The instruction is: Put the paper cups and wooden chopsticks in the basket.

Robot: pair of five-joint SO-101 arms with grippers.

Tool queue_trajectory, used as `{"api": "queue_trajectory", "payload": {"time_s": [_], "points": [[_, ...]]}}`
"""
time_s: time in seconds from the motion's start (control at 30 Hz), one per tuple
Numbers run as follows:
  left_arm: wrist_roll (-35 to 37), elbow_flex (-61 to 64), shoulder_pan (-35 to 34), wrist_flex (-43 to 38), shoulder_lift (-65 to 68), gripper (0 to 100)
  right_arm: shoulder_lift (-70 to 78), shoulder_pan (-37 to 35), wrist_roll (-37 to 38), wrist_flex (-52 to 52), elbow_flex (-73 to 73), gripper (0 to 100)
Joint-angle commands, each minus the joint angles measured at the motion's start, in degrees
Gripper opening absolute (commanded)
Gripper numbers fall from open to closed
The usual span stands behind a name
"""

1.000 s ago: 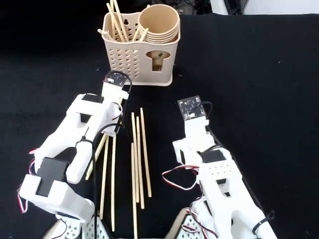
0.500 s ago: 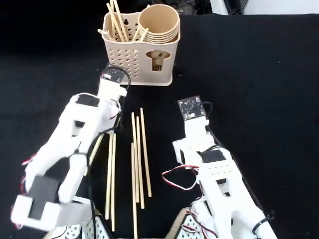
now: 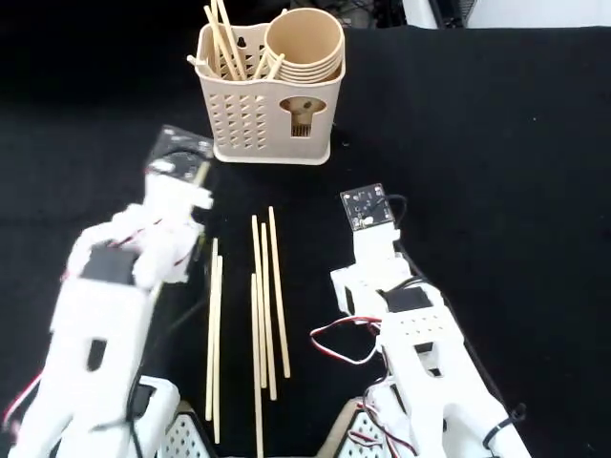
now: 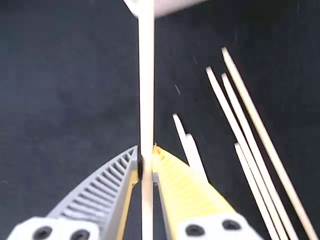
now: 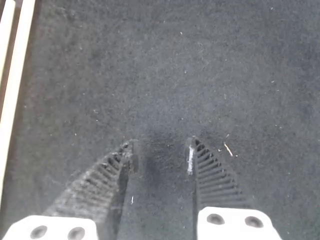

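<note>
My left gripper [image 4: 146,156] is shut on one wooden chopstick [image 4: 146,90], which runs straight out between its fingers toward the basket's pale edge [image 4: 165,4]. In the high view the left arm [image 3: 143,253] is raised, left of and a little in front of the beige basket [image 3: 258,119]. The basket holds stacked paper cups [image 3: 305,43] and several chopsticks [image 3: 224,43]. Several more chopsticks [image 3: 263,305] lie on the black cloth between the arms. My right gripper [image 5: 160,150] is open and holds nothing, low over bare cloth.
The right arm [image 3: 401,305] is at the front, right of the loose chopsticks. A pair of chopsticks [image 3: 214,334] lies beside the left arm. Two chopsticks [image 5: 12,75] cross one edge of the right wrist view. Black cloth [image 3: 496,172] covers the table.
The left arm has risen and swung left, away from the loose chopsticks, with one chopstick in its gripper. The right arm has stayed still.
</note>
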Motion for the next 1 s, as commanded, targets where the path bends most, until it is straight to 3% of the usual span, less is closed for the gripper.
{"api": "queue_trajectory", "payload": {"time_s": [0.0,0.13,0.23,0.37,0.47,0.6,0.97], "points": [[-0.18,-0.66,-1.71,-5.80,-12.92,3,-1.54,0.26,-0.09,-1.05,-0.22,17.2],[0.62,0.66,-2.59,-22.42,-20.57,3,-1.54,0.26,-0.09,-1.05,-0.22,17.2],[5.45,2.42,-2.51,-39.82,-21.27,3,-1.54,0.26,-0.09,-1.05,-0.13,17.2],[10.02,4.35,-2.07,-61.36,-18.73,3,-1.54,0.26,-0.09,-1.05,-0.13,17.2],[10.99,2.24,-1.54,-71.30,-12.22,3,-1.45,0.26,-0.09,-1.05,-0.13,17.2],[10.99,-5.32,1.01,-75.69,-0.44,3,-1.45,0.26,0.00,-1.14,-0.13,17.2],[10.90,-31.25,7.16,-75.78,27.52,3,-1.19,0.26,0.00,-2.64,-0.04,17.2]]}}
